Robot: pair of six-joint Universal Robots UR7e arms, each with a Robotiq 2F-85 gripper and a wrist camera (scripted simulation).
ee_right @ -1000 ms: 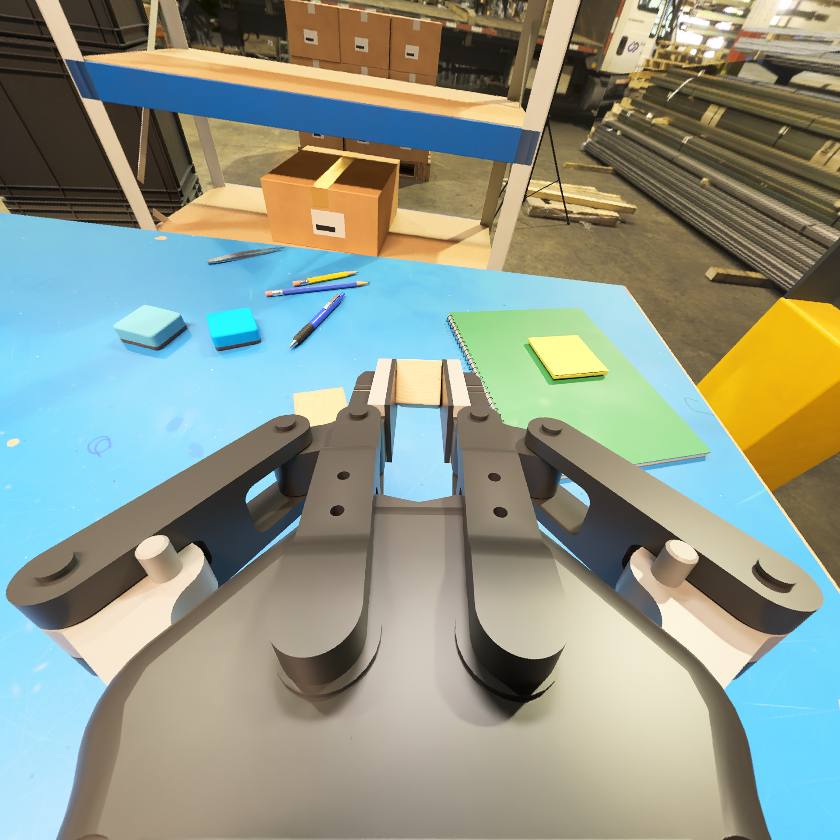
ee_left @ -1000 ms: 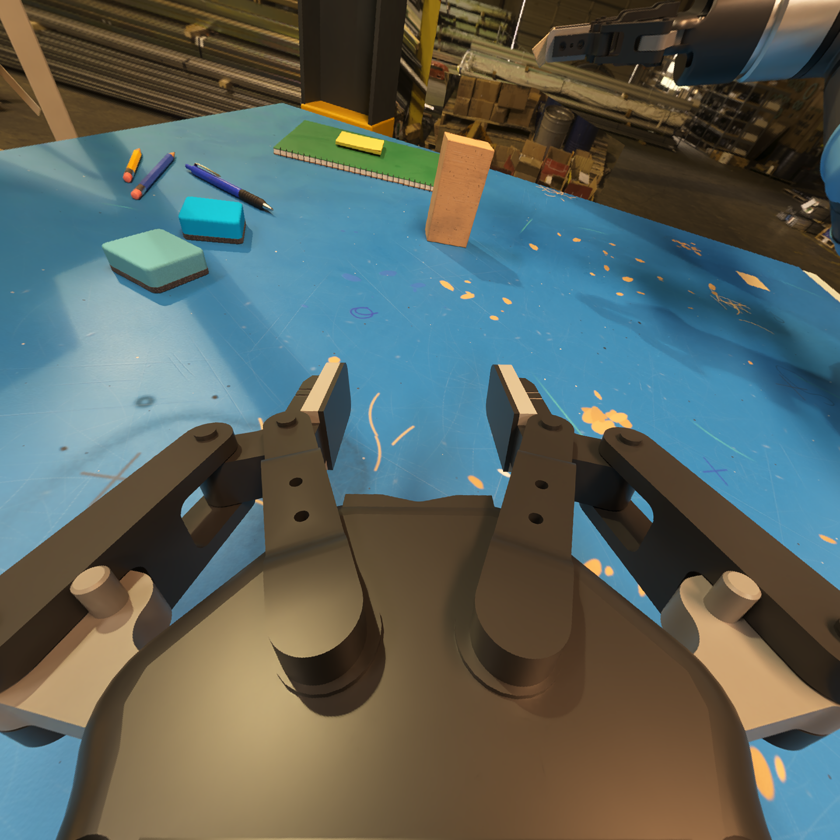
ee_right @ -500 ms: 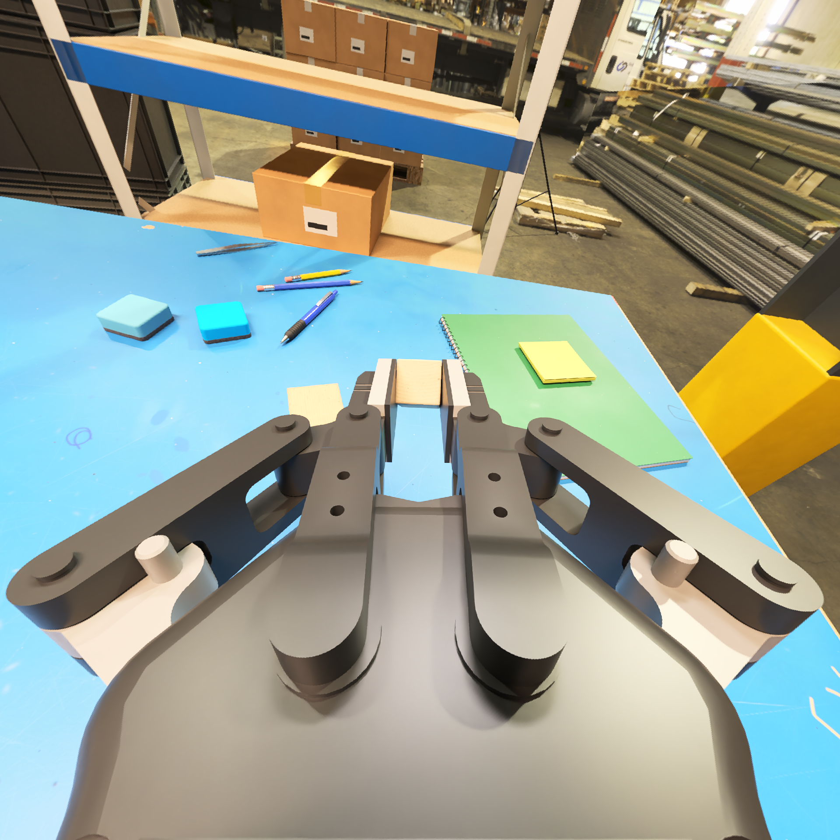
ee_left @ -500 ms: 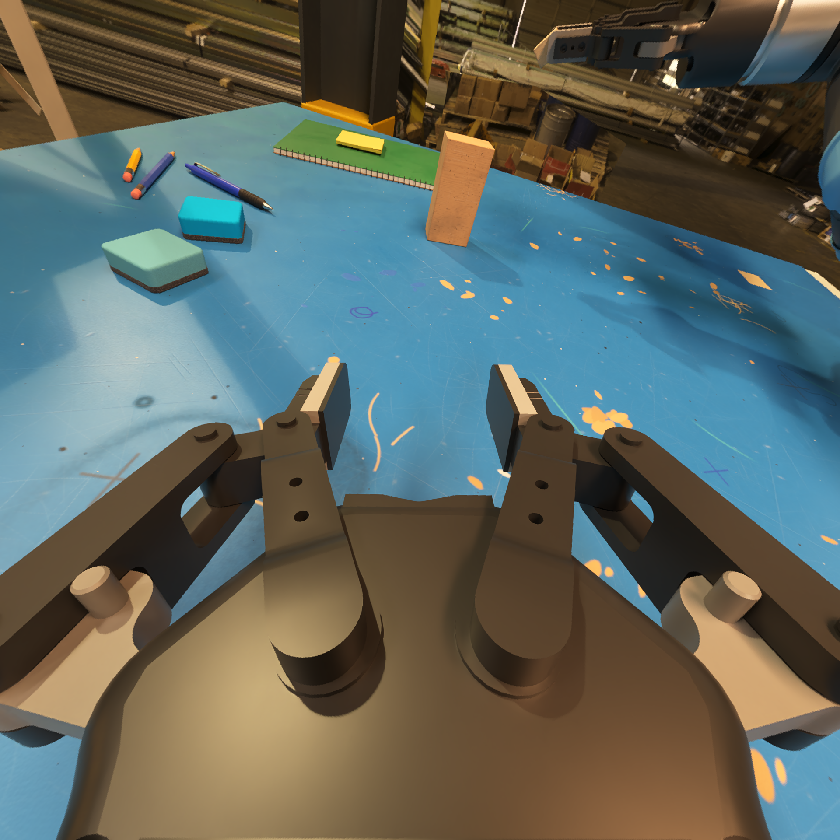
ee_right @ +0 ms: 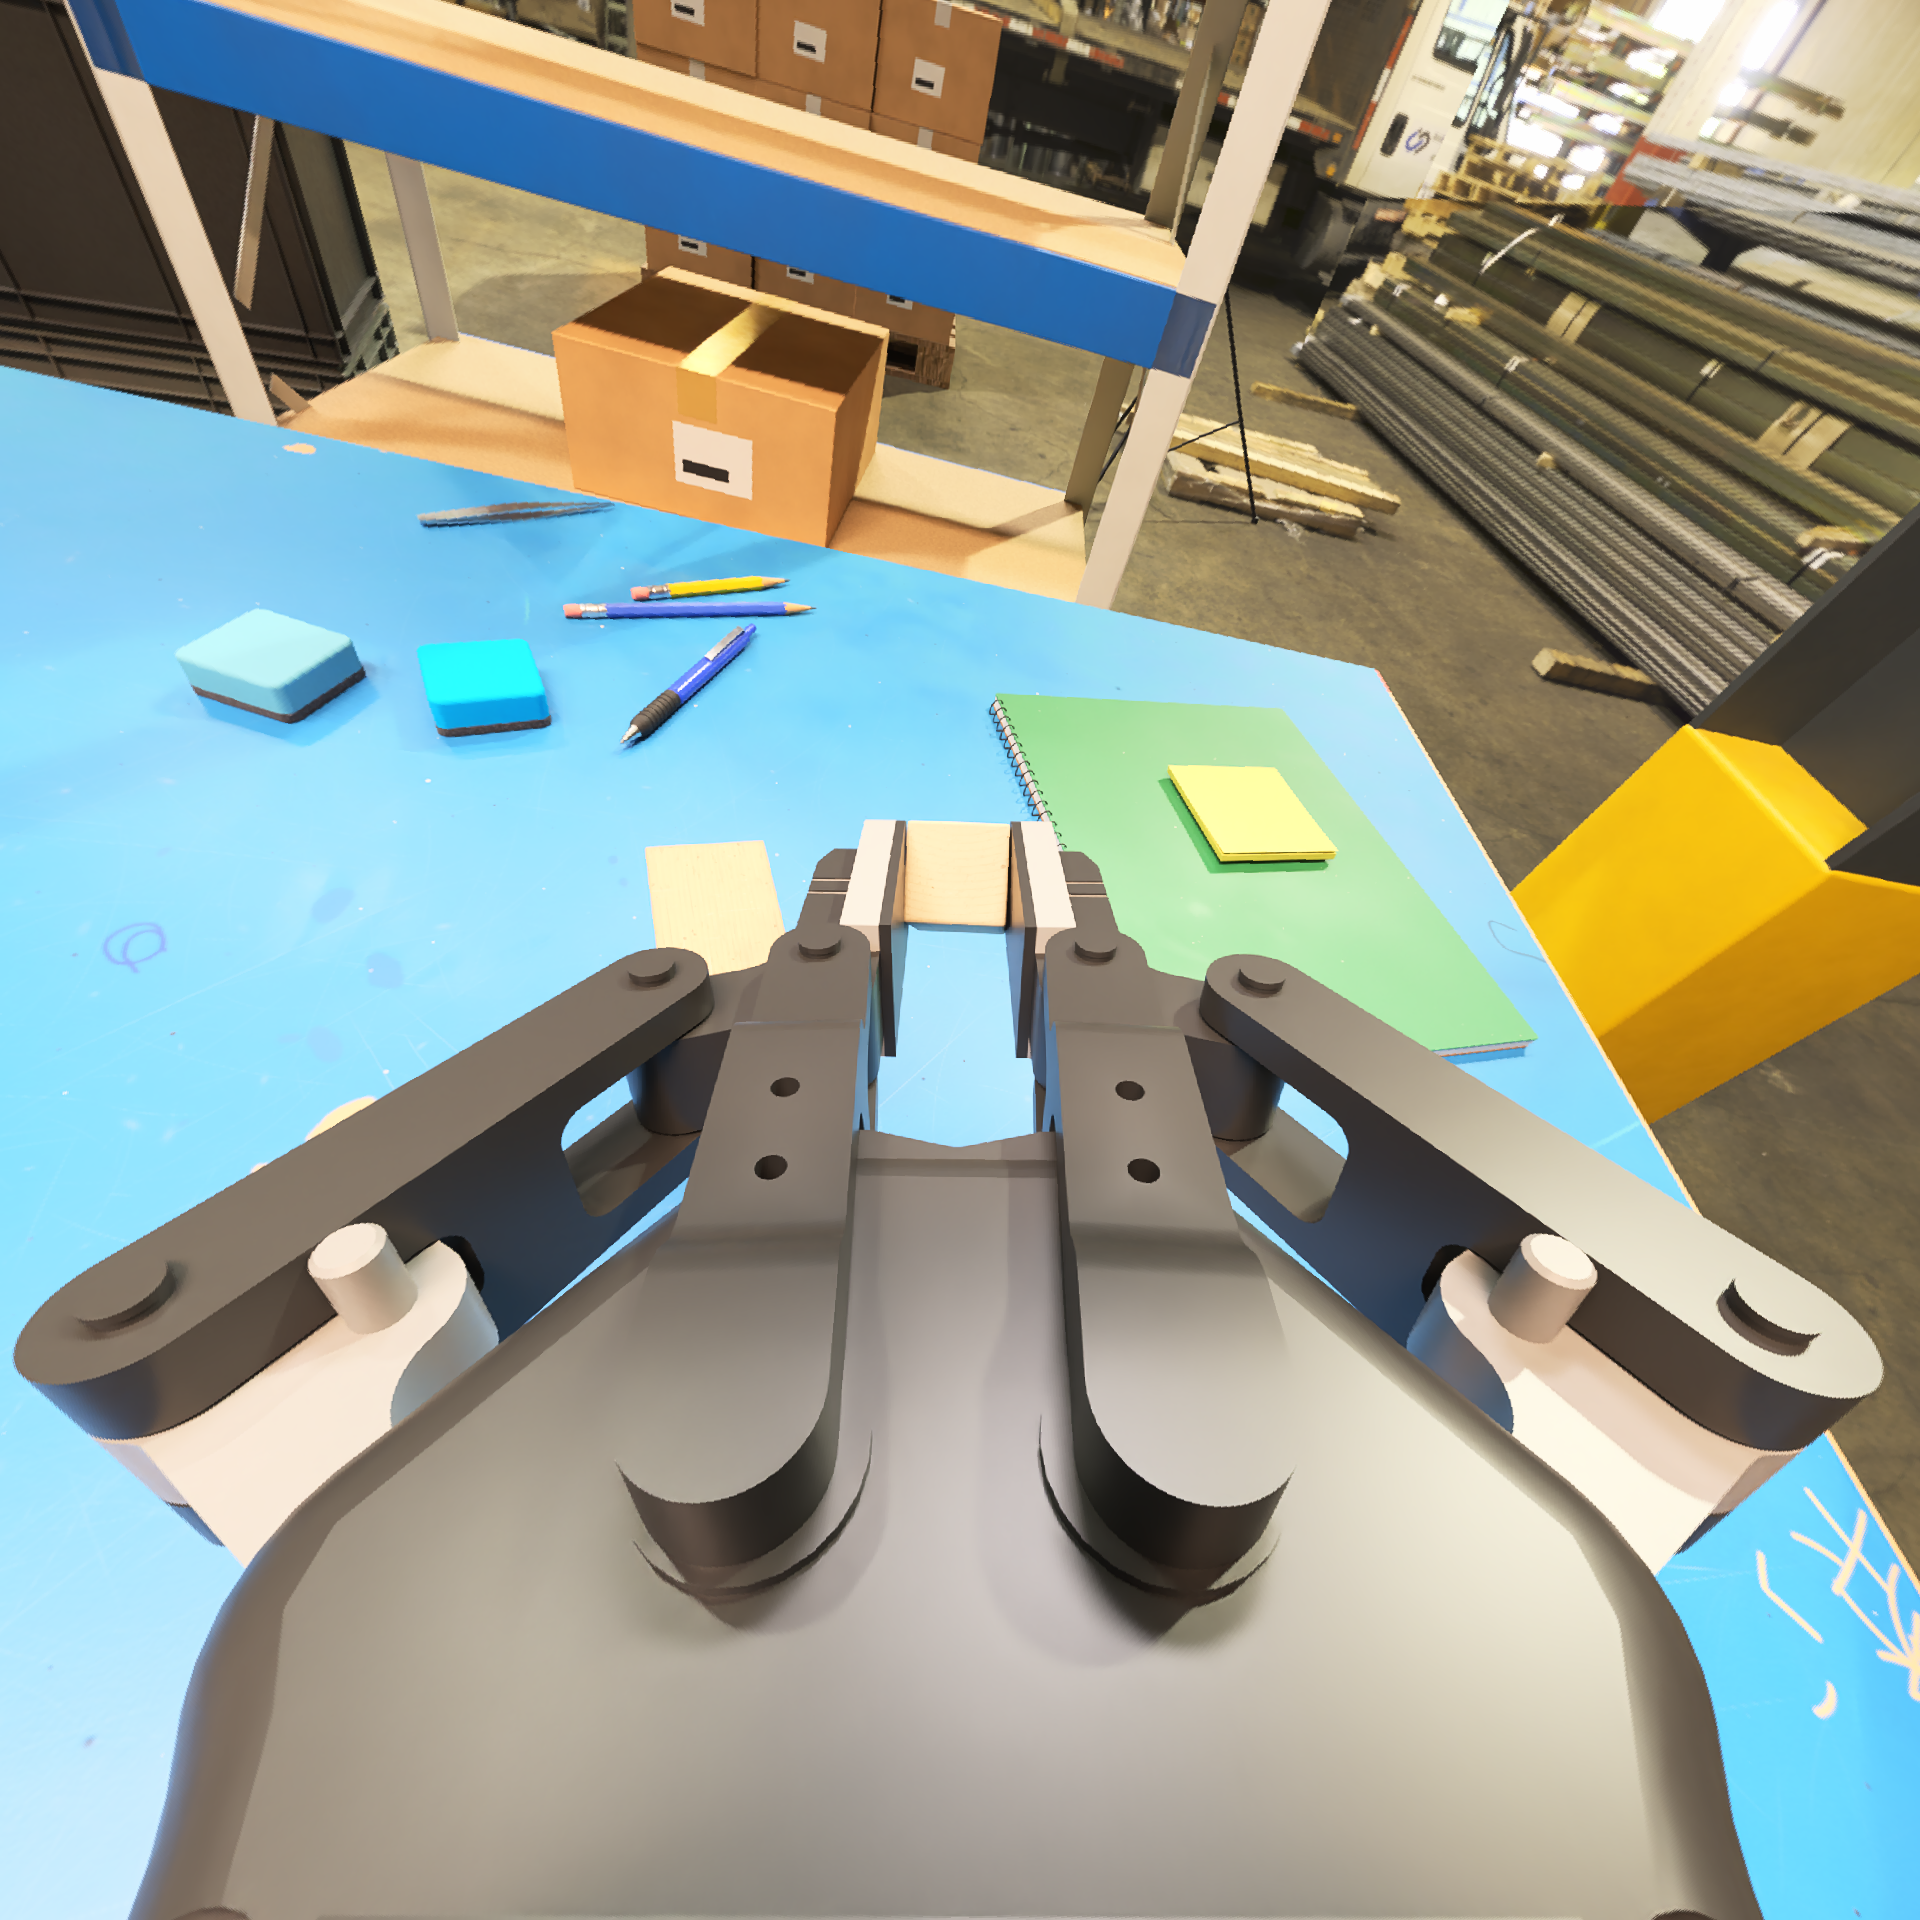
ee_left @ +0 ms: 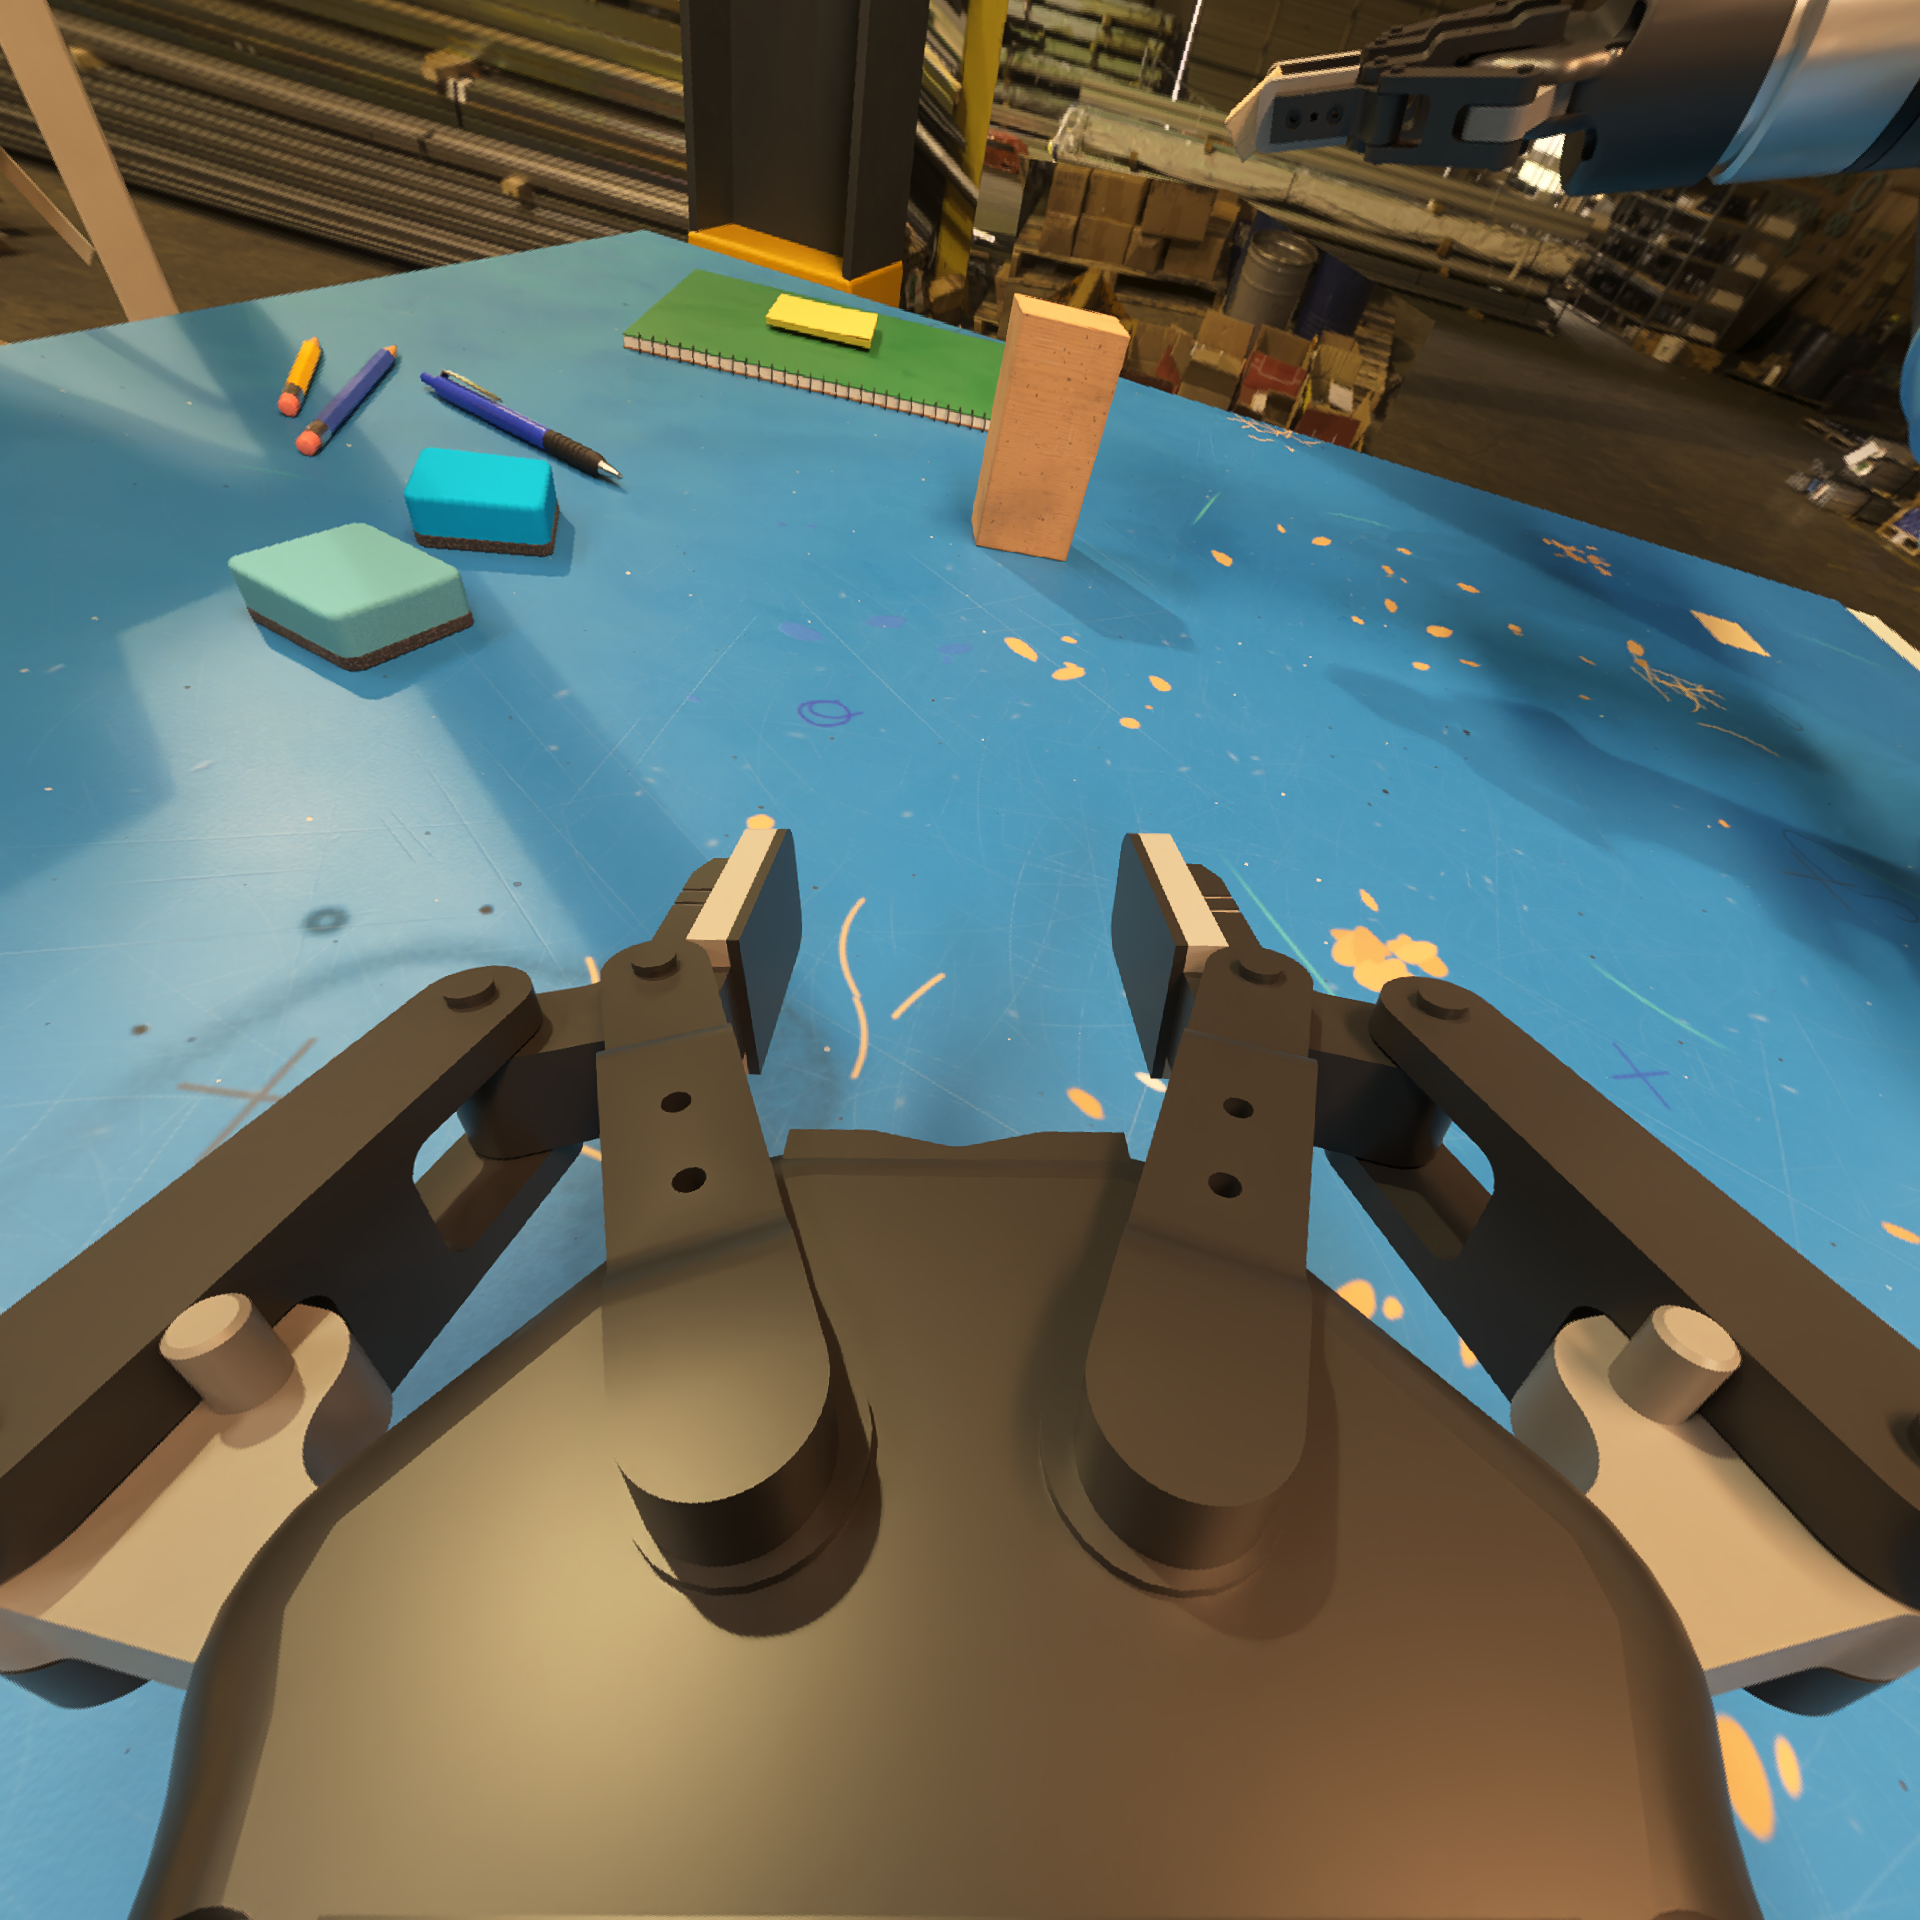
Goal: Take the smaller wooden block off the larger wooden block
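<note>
Right gripper (ee_right: 956, 883) is clamped on the small wooden block (ee_right: 956, 875), pads flat on its two sides, held up clear of the blue table (ee_right: 260, 1039). The large wooden block (ee_right: 714, 894) stands on end just left of those fingers, its top bare; the two blocks are apart.

Left gripper (ee_left: 956, 940) hangs low over the table with jaws spread wide, nothing between them. The large block (ee_left: 1047, 431) stands upright well ahead of it, slightly right.

Table surface is scuffed blue, with orange paint flecks (ee_left: 1377, 951) beside the left gripper. The room is a warehouse: blue-edged shelving (ee_right: 644, 156) and a cardboard box (ee_right: 717, 405) beyond the table's far edge, long metal stock (ee_right: 1662, 395) off right, and a yellow column base (ee_right: 1714, 904) at the right corner.

Ahead-right of the right gripper lies a green spiral notebook (ee_right: 1299, 935) with a yellow sticky pad (ee_right: 1247, 812) on it. Ahead-left are a blue pen (ee_right: 691, 681), two pencils (ee_right: 686, 603) and two foam erasers (ee_right: 483, 686), all well apart from the blocks. Nothing stands between either gripper and the large block.

Seen from the left wrist, the right arm (ee_left: 1714, 94) reaches in high, roughly level, its fingers pointing left above the large block.
</note>
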